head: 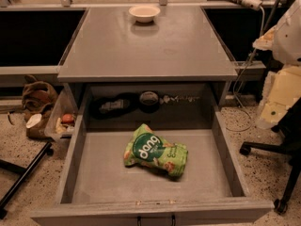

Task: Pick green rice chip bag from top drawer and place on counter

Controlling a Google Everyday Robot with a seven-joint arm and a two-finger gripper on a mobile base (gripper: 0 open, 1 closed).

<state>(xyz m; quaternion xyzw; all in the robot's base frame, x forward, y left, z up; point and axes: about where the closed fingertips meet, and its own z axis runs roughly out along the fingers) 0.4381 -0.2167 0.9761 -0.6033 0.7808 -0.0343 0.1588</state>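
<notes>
Gripper [278, 101] at far right edge, aloft.

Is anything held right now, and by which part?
The green rice chip bag lies untouched in the top drawer; the gripper is wide open, so nothing is held.

One bag [155, 150], one bowl [144, 12] — one drawer [101, 175].

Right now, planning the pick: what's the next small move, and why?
Probably swing the gripper down over the green rice chip bag: it sits at the right edge beside the counter, while the bag lies in the open top drawer.
</notes>
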